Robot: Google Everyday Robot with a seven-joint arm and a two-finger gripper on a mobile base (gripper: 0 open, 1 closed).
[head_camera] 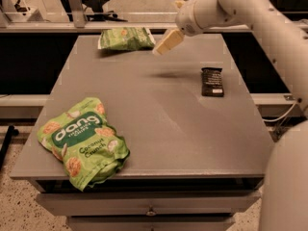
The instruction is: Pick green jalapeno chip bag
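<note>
The worktop (159, 124) carried the dang Coconut Crunch bag (84, 141) front-left. The green jalapeno chip bag (126, 38), flat, crinkly, pale-edged, lay at the far edge. My jaws hovered beside it; wide or narrow, I couldn't tell.

One raised view, at the table (163, 124) front, facing its far edge, fingers (168, 41) upper centre

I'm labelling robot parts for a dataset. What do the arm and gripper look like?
The arm is smooth off-white, built of thick rounded tubes with a bulbous wrist joint; no cables show, but a few small dark dots do. The gripper, above the far side of the table near the green jalapeno chip bag, is pale cream and tapers to a tip.
</note>
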